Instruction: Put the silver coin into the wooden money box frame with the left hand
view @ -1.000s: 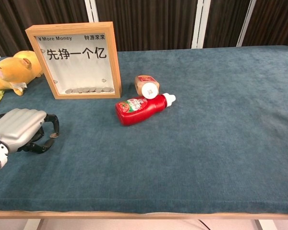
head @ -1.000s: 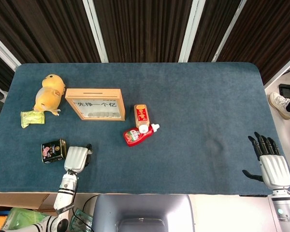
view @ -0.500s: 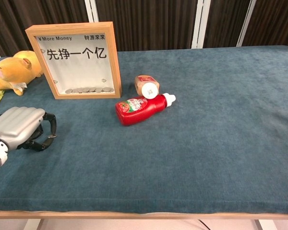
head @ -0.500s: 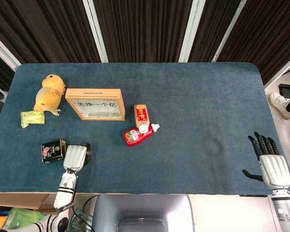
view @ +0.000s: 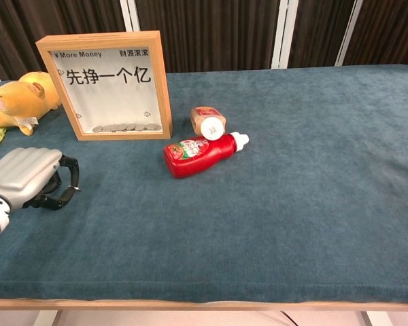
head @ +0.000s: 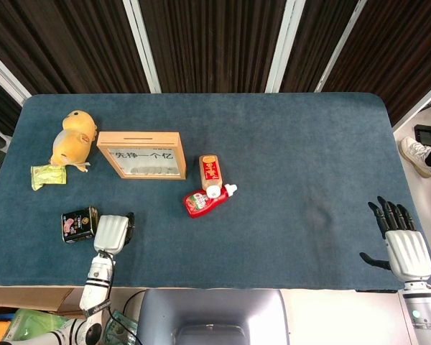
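Head view: the left robot hand (head: pixel 113 233) sits at the lower left of the frame, fingers curled, beside a dark tin (head: pixel 80 223). The wooden money box frame (head: pixel 141 154) stands above it, slot on top. The right robot hand (head: pixel 402 248), lower right, is spread and empty.

Chest view: the left robot hand (view: pixel 28 178) seems to pinch something small at its fingertips, probably the silver coin (view: pixel 73 188), though it is too small to confirm. Lift it edge-on and align it with the slot before releasing.
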Robot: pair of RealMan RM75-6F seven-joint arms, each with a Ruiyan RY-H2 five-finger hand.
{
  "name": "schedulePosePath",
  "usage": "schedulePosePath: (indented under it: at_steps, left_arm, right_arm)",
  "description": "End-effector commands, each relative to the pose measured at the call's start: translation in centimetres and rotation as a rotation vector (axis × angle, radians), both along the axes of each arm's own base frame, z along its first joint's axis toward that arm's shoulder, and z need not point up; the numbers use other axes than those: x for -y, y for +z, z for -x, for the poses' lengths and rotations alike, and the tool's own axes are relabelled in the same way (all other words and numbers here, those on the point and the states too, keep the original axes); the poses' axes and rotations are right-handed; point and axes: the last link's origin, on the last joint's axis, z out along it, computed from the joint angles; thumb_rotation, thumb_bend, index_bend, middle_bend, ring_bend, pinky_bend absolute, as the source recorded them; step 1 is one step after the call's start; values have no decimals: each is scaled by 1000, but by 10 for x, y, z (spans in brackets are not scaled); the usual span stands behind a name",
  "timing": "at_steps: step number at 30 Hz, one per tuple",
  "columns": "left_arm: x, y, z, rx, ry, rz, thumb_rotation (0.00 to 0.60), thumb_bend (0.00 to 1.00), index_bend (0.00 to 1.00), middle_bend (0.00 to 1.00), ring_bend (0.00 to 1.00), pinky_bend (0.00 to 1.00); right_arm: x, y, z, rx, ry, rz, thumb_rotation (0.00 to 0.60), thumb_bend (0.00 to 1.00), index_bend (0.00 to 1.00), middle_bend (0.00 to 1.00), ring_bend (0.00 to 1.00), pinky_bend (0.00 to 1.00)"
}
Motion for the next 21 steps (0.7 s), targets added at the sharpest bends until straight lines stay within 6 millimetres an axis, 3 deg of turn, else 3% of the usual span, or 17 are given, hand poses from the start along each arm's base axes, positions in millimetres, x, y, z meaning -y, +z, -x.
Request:
schedulePosePath:
  at_steps: [1,15,18,21]
  left_arm:
    - [-1,1,1,5,0,-2,600,462,579,1000,1000,1000]
    - [-4,8,-2,37,-22,-26,600,461,650,1000,1000,1000]
    - [-8,26,-12,91,-48,-66,600,462,656,1000,1000,1000]
    - [-19,64,-30,189,-81,-133,600,465,665,1000,1000,1000]
  right_arm:
    - [0,0,0,0,-1,0,600,156,0,0,0,0]
    - [0,1,0,3,0,0,600,156,0,0,0,0]
    - [0,1,0,5,0,1,600,156,0,0,0,0]
    - [0,3,0,10,-2,4,600,156,0,0,0,0]
